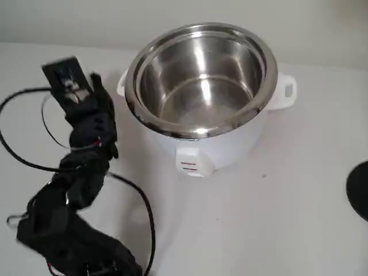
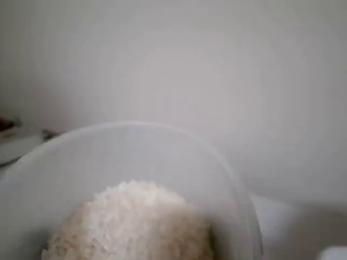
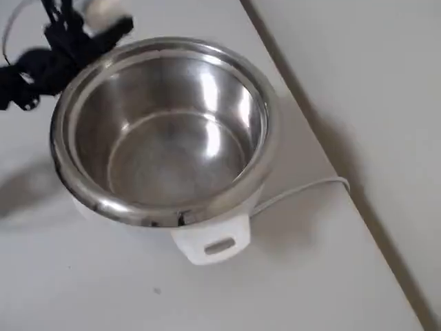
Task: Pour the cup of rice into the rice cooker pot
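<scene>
White bench (image 1: 276, 218) under soft light, thin white power cord (image 3: 303, 189) lying across it toward the bench edge in the overhead view, dark rounded object (image 1: 359, 190) cut off at the right edge, pale wall (image 2: 217, 65) behind

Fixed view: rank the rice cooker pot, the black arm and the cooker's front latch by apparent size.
1. rice cooker pot, largest.
2. black arm, far smaller, with only a small part of it in view.
3. front latch, clearly smallest.

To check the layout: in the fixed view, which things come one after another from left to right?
Black arm with its cables → rice cooker pot in the white cooker body → white power cord.
</scene>
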You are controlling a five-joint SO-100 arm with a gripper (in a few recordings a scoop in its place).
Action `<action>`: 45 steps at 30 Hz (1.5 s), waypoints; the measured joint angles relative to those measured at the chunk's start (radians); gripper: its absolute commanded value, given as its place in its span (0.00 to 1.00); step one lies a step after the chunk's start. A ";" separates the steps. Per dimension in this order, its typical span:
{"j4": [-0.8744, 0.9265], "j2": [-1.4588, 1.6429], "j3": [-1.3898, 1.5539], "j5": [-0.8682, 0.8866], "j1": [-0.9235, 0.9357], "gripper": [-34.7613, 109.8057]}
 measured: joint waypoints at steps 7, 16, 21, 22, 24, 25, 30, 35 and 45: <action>0.408 0.204 -0.141 0.204 0.144 0.31; 1.071 0.164 -0.718 0.807 0.463 0.31; 1.289 0.175 -0.761 1.104 0.479 0.31; 1.310 0.179 -0.758 1.154 0.462 0.31; 1.336 0.215 -0.730 1.212 0.428 0.31; 1.344 0.230 -0.723 1.239 0.397 0.31; 1.351 0.255 -0.719 1.379 0.267 0.31; 1.345 0.252 -0.719 1.577 0.285 0.31; 1.298 0.173 -0.716 1.796 0.423 0.31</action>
